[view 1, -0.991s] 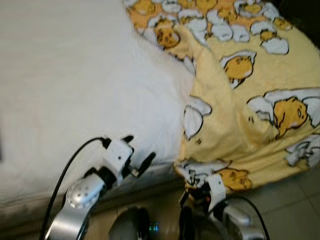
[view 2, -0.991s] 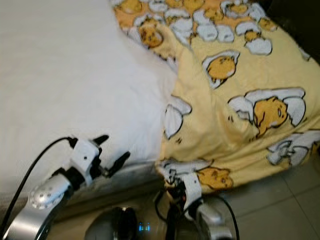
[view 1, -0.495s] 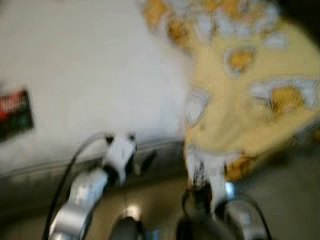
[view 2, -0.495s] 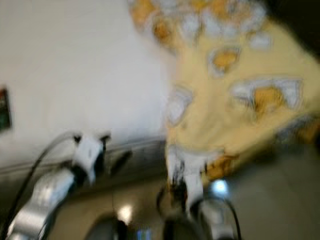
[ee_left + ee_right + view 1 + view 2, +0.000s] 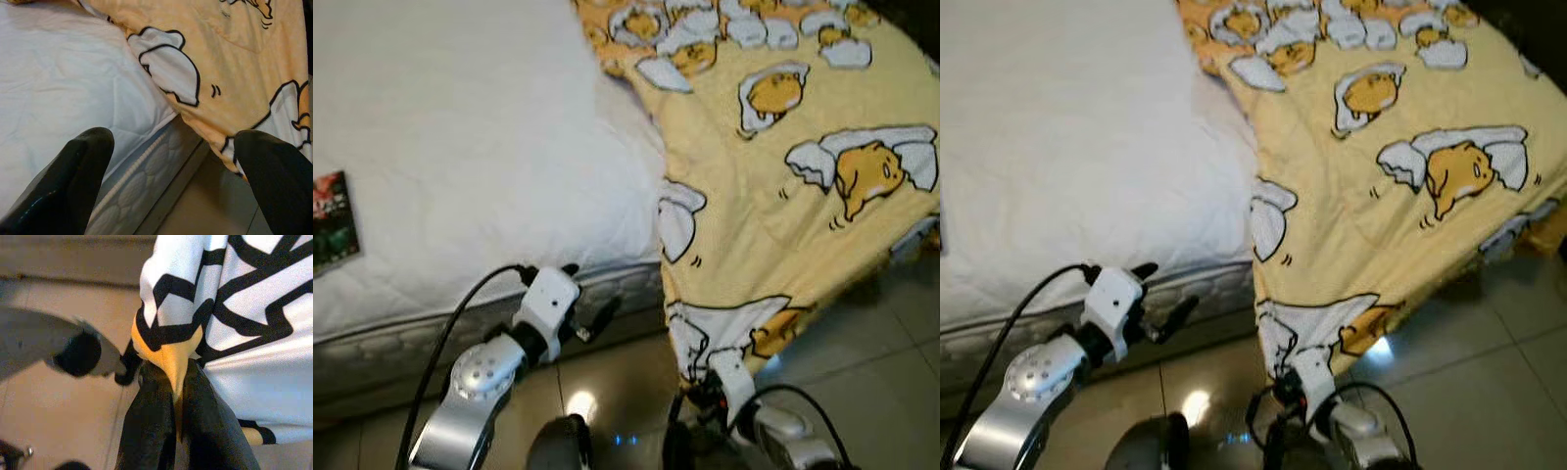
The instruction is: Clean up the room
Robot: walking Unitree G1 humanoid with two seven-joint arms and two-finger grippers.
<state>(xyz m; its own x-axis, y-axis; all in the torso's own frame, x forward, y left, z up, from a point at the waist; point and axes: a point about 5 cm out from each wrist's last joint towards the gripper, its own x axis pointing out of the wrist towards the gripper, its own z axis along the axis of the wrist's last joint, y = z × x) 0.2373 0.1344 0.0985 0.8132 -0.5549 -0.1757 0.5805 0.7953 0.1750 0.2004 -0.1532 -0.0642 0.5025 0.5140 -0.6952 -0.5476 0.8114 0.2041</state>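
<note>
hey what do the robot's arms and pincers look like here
Both arms are silver metal, and each carries a white block at the wrist ahead of two long black fingers. The left pincer sits beyond a round silver joint dotted with small holes, with a black cable looping back from its wrist. The right pincer has black cabling too.

Left gripper [image 5: 585,305] up at about 7 o'clock in the head view, silver arm angled toward 1 o'clock, black fingers [image 5: 73,181] spread wide apart, nothing between them. Right gripper [image 5: 700,377] low at 5 o'clock, fingers [image 5: 151,431] pinched together on a fold of yellow blanket [image 5: 773,196].
</note>
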